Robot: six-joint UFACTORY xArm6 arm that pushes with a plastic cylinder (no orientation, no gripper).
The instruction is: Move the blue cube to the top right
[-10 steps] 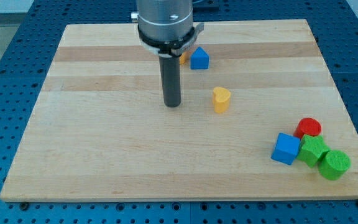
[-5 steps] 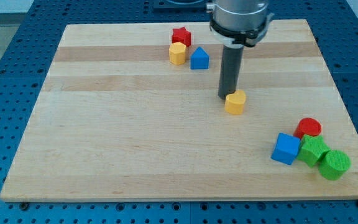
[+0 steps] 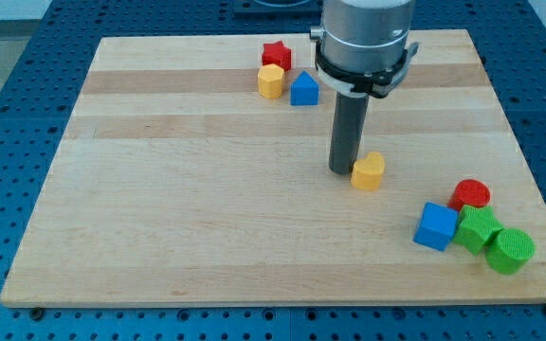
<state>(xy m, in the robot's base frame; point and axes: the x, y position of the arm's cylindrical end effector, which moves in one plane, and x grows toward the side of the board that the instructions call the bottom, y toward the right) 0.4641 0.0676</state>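
The blue cube (image 3: 435,226) sits at the view's lower right, touching a green block (image 3: 479,229). My tip (image 3: 342,170) rests on the board near the middle, right against the left side of a yellow heart-shaped block (image 3: 368,171). The tip is well to the upper left of the blue cube, about a hand's width away.
A red cylinder (image 3: 470,195) and a green cylinder (image 3: 511,250) cluster with the green block by the blue cube. A red star (image 3: 275,54), a yellow block (image 3: 271,81) and a blue pentagon-like block (image 3: 303,89) sit at the top centre. The wooden board (image 3: 159,218) ends close to the cluster.
My tip swept from the centre-left to the right, reached the yellow heart block and pushed it down and right. The other blocks have not moved.
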